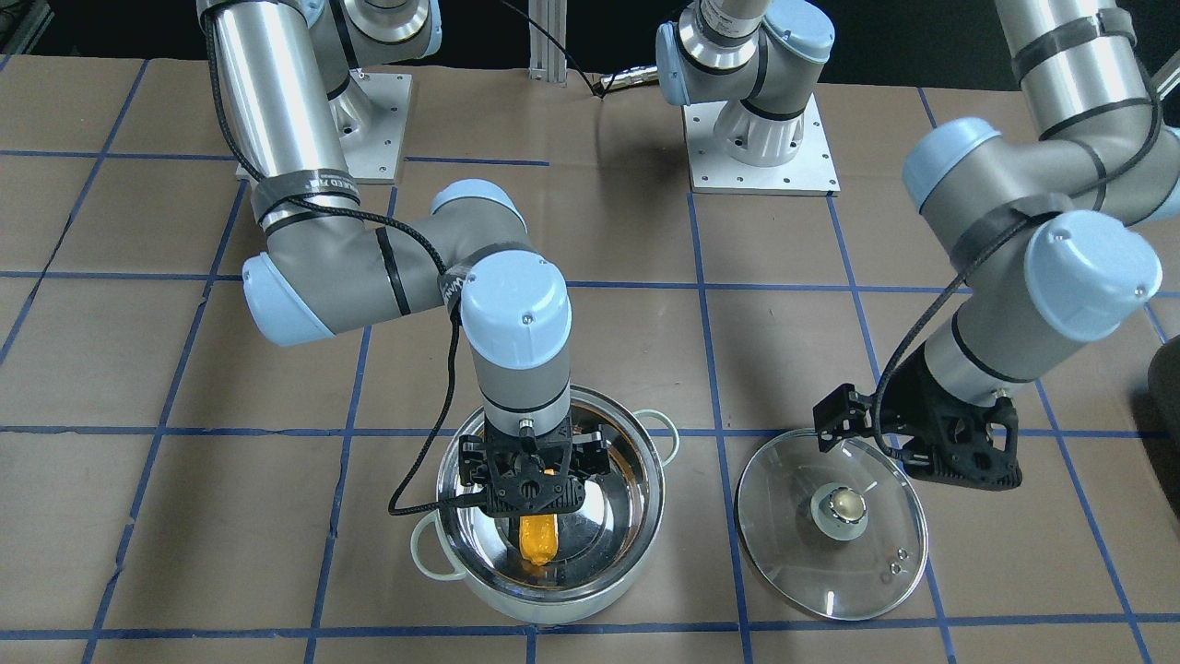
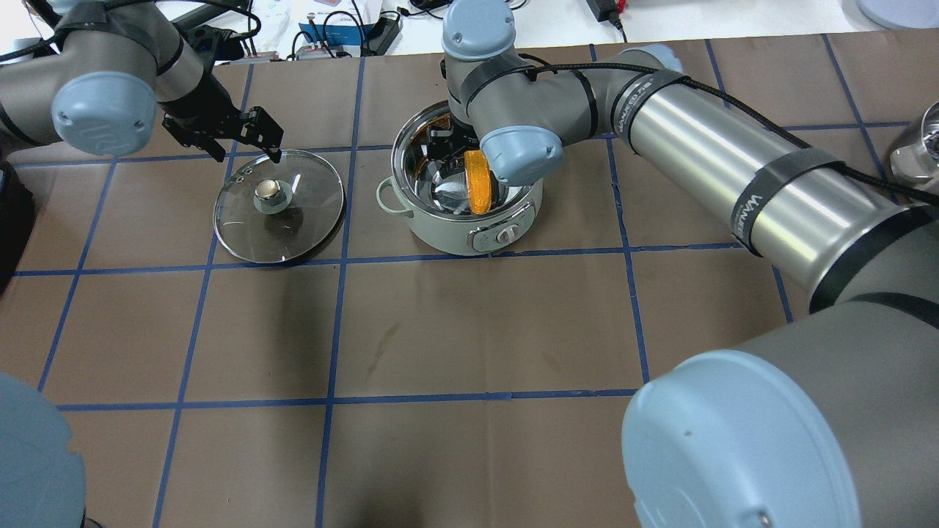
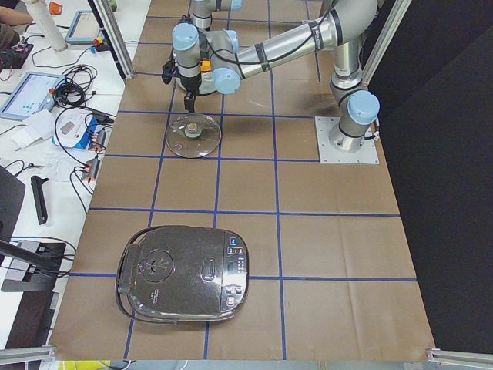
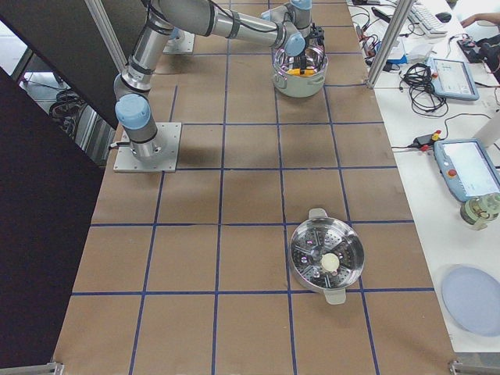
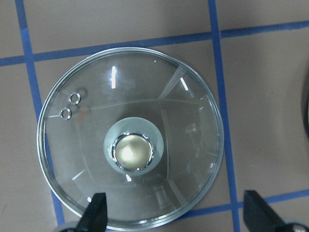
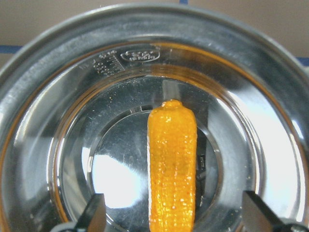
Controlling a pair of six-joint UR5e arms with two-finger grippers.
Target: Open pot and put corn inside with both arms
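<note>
Corn in the pot, lid off beside it.
Right arm [image 1: 512, 360] points straight down into the pot [image 2: 433, 224]; its gripper [image 1: 530, 484] is spread wide, clear of the corn [image 6: 172, 164] lying inside. Left gripper [image 2: 249, 147] hovers pointing down over the lid [image 5: 130, 140], fingers apart, holding nothing.

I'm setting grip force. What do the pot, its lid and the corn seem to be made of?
The pot: polished metal inside, likely stainless steel, mirroring the corn; pale-green outer shell, painted or plastic. The lid: clear glass, the table shows through; its knob is capped in shiny metal. The corn: glossy orange-yellow moulded plastic or rubber, with uniform bumpy kernels.
</note>
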